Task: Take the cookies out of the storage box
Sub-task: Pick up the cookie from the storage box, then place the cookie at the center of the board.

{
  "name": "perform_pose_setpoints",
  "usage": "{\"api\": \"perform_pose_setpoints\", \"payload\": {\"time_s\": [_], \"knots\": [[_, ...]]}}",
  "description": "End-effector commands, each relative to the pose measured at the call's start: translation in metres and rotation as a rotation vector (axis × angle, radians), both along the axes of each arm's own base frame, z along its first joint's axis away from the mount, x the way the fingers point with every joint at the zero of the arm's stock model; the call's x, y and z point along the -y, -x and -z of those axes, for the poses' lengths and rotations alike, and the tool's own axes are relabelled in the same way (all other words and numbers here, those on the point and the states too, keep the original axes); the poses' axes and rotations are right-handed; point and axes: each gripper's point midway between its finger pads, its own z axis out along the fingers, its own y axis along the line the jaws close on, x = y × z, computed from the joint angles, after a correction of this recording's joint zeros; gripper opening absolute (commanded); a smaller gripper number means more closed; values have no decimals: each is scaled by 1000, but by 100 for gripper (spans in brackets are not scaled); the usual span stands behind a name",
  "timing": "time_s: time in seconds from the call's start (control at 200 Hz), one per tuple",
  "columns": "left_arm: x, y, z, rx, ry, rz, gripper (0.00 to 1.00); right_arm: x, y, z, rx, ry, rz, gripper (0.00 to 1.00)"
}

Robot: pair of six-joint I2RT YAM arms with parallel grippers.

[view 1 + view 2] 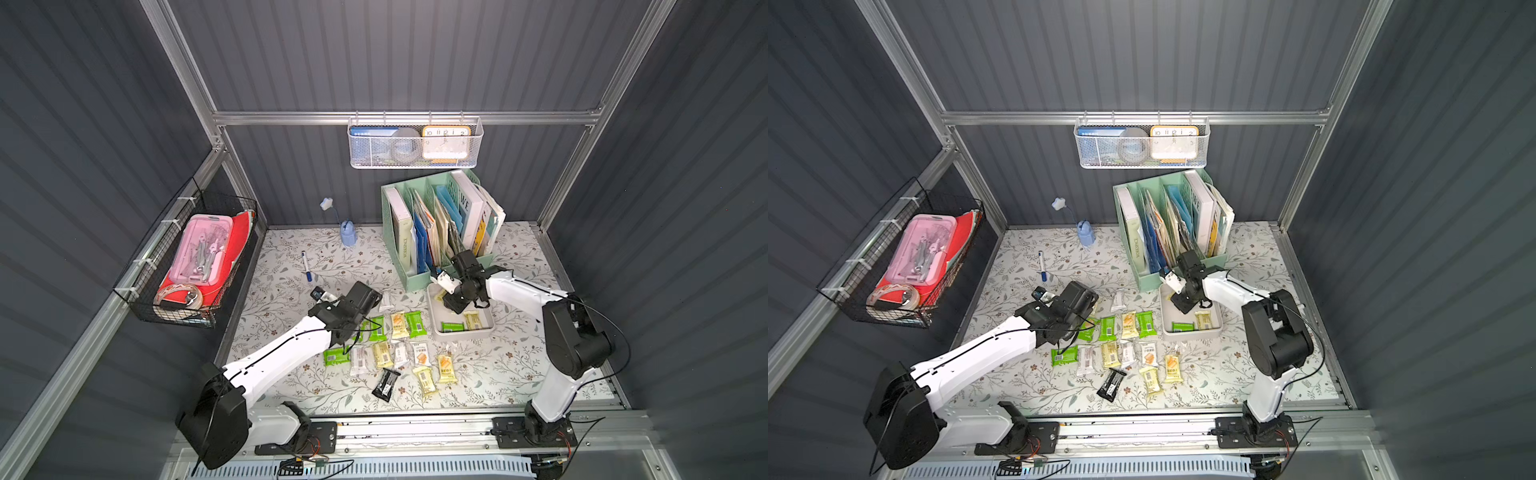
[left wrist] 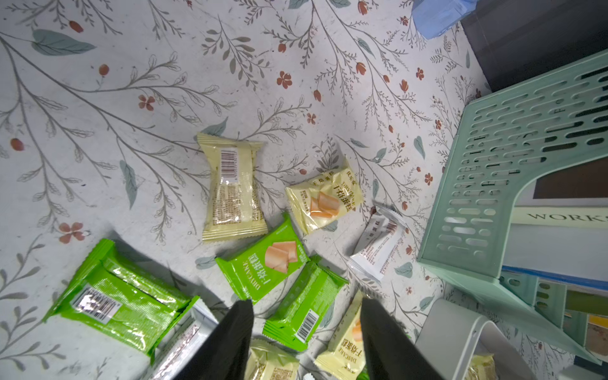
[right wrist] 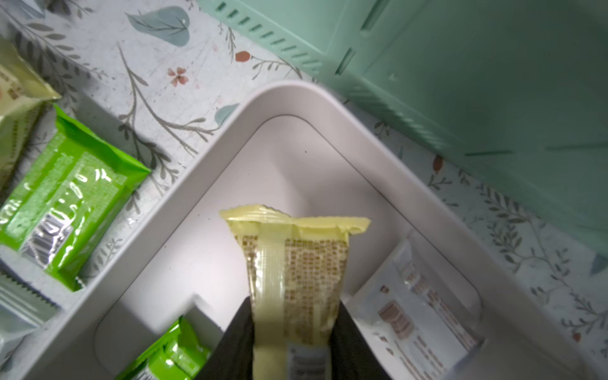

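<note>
The right gripper (image 3: 292, 316) is clenching one pale yellow packet (image 3: 296, 260) by its end, holding it at the 11 o'clock corner of the storage box (image 1: 463, 333). The box is sitting on the floral table (image 1: 291, 291), at 2 o'clock from the spread of cookies (image 1: 398, 326) and at 6 o'clock from the mint-green file organiser (image 1: 415, 282). Two other packets are lying in the box's near half in both top views, one green packet (image 1: 453, 327) and one pale yellow, and the right wrist view is showing one whitish packet (image 3: 421, 312) inside as well. Outside the box, thirteen are showing in the top views: four green, four pale yellow, four whitish and one black packet (image 1: 386, 384) lying at 6 o'clock of the group. The left gripper (image 2: 305, 302) is hanging released and empty over them, its two black fingers (image 2: 237, 332) standing apart.
</note>
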Motion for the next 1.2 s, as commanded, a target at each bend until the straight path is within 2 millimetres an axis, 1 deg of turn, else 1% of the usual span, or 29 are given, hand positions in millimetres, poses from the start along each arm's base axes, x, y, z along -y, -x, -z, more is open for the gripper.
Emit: {"api": "perform_pose_setpoints", "payload": {"time_s": [0.0,0.145,0.245,0.42,0.555,0.74,0.785,0.805,0.815,0.825,0.94,1.041,1.196], "knots": [[-1,3,4,-16,3,32,58,6,13,-5,-8,7,22,35],[-1,2,5,-17,5,35,58,12,26,-19,-13,-4,55,35],[-2,2,5,-17,5,33,58,10,35,-32,-15,-51,82,35],[0,-1,4,-14,0,41,58,2,51,-58,-37,-166,194,35],[5,-5,4,-16,7,54,58,-8,74,-66,-64,-217,239,35],[14,-9,6,-15,48,66,58,-12,106,-76,-53,-258,290,35],[15,-9,6,-15,52,69,58,-12,115,-78,-64,-285,318,35],[14,-9,7,-17,50,68,58,-12,120,-74,-78,-283,329,34],[14,-9,8,-19,50,68,58,-13,122,-81,-66,-302,331,34],[14,-9,8,-19,50,68,58,-13,124,-83,-62,-310,336,34],[15,-9,9,-22,50,72,58,-15,153,-83,-82,-341,380,33],[15,-8,11,-24,53,72,58,-13,172,-81,-97,-357,435,31],[17,-9,12,-27,61,77,58,-2,196,-66,-120,-344,521,30]]}}
